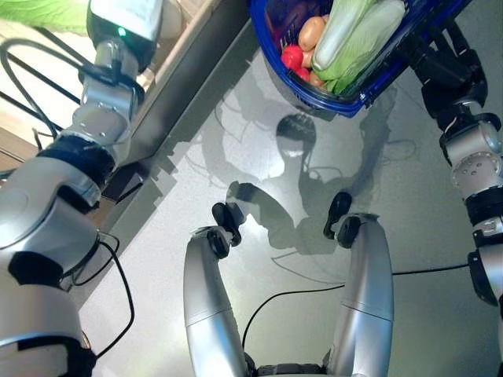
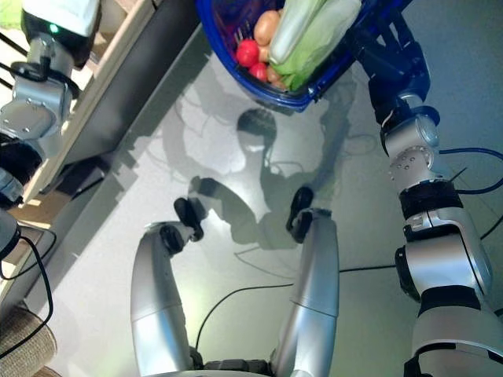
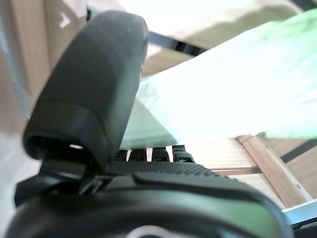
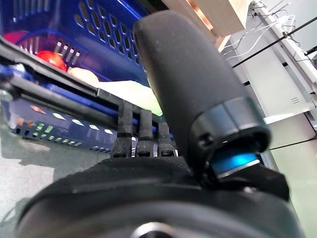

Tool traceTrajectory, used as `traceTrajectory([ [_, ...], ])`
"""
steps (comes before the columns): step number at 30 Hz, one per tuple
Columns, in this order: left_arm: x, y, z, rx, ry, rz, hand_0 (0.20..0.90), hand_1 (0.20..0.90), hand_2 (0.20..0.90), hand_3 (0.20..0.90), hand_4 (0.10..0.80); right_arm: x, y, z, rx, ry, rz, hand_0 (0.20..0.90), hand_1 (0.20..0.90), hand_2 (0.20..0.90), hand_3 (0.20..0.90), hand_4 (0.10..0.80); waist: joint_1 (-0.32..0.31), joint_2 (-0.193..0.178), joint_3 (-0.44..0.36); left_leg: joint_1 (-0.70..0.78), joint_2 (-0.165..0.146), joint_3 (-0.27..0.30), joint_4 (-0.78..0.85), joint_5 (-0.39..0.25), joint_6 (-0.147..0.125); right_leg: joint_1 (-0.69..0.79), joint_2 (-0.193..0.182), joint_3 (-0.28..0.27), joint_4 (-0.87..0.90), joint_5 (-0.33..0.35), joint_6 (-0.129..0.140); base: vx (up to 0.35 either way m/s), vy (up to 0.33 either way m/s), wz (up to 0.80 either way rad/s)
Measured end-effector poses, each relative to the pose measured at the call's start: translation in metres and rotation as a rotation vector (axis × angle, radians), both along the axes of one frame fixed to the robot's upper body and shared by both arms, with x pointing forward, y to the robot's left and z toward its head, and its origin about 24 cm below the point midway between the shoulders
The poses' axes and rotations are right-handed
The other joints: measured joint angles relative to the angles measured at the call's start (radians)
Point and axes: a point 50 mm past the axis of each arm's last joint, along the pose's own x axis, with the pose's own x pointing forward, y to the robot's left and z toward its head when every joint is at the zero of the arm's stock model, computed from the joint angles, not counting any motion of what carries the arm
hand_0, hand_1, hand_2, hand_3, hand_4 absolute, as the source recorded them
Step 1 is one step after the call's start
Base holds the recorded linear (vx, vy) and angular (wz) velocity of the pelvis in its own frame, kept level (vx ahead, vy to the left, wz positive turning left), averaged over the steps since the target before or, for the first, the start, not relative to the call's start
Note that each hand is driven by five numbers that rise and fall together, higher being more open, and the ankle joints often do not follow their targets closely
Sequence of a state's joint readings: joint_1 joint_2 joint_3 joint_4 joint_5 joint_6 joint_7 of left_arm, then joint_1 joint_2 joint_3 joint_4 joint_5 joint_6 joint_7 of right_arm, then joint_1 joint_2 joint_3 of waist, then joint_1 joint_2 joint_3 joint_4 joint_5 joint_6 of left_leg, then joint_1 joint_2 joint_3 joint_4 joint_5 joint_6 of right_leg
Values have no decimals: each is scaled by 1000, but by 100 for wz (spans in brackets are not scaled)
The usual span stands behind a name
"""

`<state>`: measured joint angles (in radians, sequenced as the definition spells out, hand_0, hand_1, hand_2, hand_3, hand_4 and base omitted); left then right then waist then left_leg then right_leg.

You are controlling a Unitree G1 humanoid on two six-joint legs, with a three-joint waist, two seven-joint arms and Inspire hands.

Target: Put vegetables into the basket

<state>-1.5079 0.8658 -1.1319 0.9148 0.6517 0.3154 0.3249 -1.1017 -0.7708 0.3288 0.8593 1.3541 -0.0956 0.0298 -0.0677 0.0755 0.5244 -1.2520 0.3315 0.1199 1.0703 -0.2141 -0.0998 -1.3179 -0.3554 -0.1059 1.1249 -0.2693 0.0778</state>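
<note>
Above the floor, the right robot hand (image 4: 148,144) curls round the blue basket's (image 1: 346,98) handle; cabbage (image 1: 357,35) and tomatoes (image 1: 292,56) lie inside. Left robot hand (image 3: 99,99) is up against a leafy green (image 3: 237,84): light, soft, bruisable, best gripped near its stem.

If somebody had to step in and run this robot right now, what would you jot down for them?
Right hand: fingers curled round the handle of the blue basket, carrying it above the floor.
Left hand: up at the wooden shelf, against a pale green leafy vegetable; whether its fingers have closed on it cannot be told.
Done: the basket already holds a cabbage, red tomatoes and a potato.
Left: get the leafy vegetable off the shelf and into the basket.
</note>
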Motion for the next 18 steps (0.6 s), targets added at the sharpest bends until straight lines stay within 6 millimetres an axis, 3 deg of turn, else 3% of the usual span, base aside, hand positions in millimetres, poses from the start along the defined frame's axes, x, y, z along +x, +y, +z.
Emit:
traceTrajectory([
  [2,0,-2,6,-27,2,29,900,900,900,900,800,0,1,3,0,-11,6,900,900,900,900,800,1,0,0,-12,0,0,4,-5,5,-18,2,9,2,4,-6,-57,23,-10],
  [3,0,-2,9,-48,2,33,545,545,545,545,563,0,2,4,0,-16,10,900,900,900,900,800,0,-1,-1,-17,0,-1,5,-5,5,-24,2,9,1,7,-8,-57,4,-9],
  [4,0,-2,10,-59,1,34,389,389,389,389,460,0,2,5,1,-18,11,900,900,900,900,800,0,-1,-1,-20,0,-1,5,-5,5,-28,2,10,0,10,-9,-46,-9,-11],
  [5,-1,-1,14,-88,-2,35,300,300,300,300,400,0,3,7,23,-30,24,900,900,900,900,800,1,-2,-1,-27,0,-2,7,-5,5,-37,1,9,-2,16,-10,-34,-19,-10],
  [13,-2,0,26,-140,-13,30,300,300,300,300,400,0,4,10,57,-41,43,900,900,900,900,800,-5,-2,-1,-23,0,-4,6,-4,4,-30,-1,1,-7,26,-5,-29,-30,-2],
  [18,5,9,-2,-177,88,31,300,300,300,300,400,0,2,-2,57,-12,41,900,900,900,900,800,-4,-5,1,45,0,-3,-6,-2,-1,40,-14,-21,-15,23,-10,-6,-13,1],
])
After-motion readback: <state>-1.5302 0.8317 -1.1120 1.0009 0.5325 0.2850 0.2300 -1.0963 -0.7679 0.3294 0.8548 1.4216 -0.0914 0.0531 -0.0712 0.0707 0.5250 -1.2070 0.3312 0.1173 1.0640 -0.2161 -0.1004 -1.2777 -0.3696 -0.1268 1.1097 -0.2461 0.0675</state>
